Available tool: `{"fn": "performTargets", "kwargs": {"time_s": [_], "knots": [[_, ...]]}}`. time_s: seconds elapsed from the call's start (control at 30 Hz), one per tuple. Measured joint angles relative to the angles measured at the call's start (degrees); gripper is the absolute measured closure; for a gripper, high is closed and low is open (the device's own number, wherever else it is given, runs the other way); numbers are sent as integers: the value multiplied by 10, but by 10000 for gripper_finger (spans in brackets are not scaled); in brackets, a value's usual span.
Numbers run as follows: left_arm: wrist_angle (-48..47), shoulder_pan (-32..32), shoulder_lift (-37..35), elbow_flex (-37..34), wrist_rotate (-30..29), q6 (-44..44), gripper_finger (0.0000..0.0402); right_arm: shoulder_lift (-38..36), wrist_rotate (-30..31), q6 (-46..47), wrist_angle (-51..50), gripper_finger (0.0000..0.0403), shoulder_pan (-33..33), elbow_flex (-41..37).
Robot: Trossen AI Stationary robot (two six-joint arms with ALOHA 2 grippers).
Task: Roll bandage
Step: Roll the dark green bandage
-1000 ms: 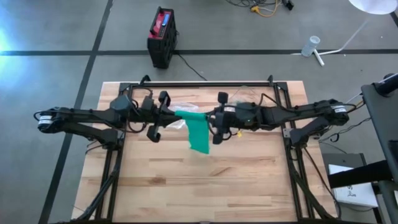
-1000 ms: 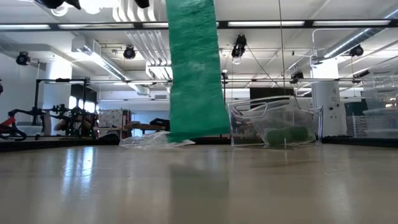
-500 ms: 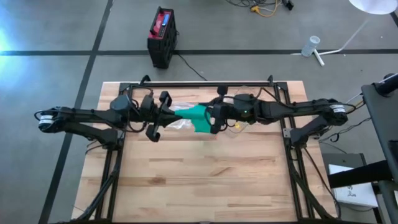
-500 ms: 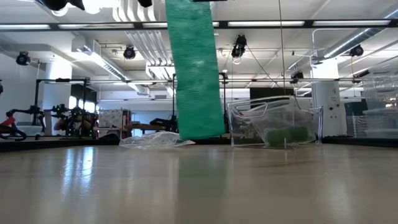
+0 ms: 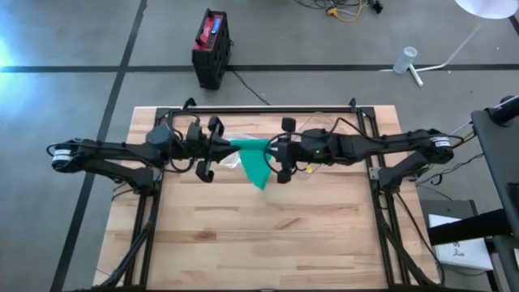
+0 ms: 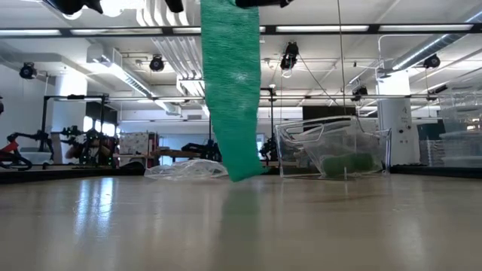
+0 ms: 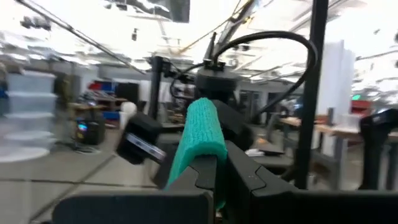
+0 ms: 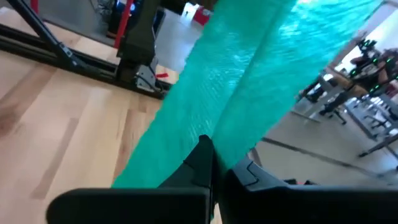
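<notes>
Overhead: both dark arms meet above the far-centre part of the light wooden plank tabletop (image 5: 268, 235), w/ a green woven fabric bandage (image 5: 255, 161) strung between them.

Left tool (image 5: 222, 148): fingers clenched on one end of the bandage; in the left wrist view that end (image 7: 198, 134) shows as a rolled, rounded bundle standing up from between the closed dark fingers (image 7: 205, 177).

Right tool (image 5: 274, 154): fingers pressed together on the bandage's other side; in the right wrist view the cloth (image 8: 249, 81) spreads wide and flat out of the shut fingers (image 8: 200, 162), above the tabletop boards.

Bandage position: held up off the tabletop, between the two tools; a loose tail droops from the gripped span toward the near side (overhead). Low view: the strip (image 6: 232, 90) hangs nearly straight down from the picture's top edge, its lower tip narrowing to a point near the tabletop; contact w/ the surface cannot be told.

Other items: crumpled clear plastic wrapper (image 6: 186, 169) lying on the tabletop behind the hanging strip; clear plastic box (image 6: 331, 150) beside it w/ something green inside. Off the tabletop, on the grey floor: black-and-red box-shaped unit (image 5: 211, 47) beyond the far edge.
</notes>
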Motion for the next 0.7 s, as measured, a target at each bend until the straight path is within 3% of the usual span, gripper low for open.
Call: {"fn": "performTargets", "kwargs": {"time_s": [0.2,0.53,0.7], "knots": [[-4,0,0,0,-16,78,401,0,0,22,-12,386,12,7],[-4,0,1,0,-16,140,401,-1,0,75,-113,249,16,55],[-10,0,1,0,-16,162,401,-21,18,77,-148,199,28,66]]}}
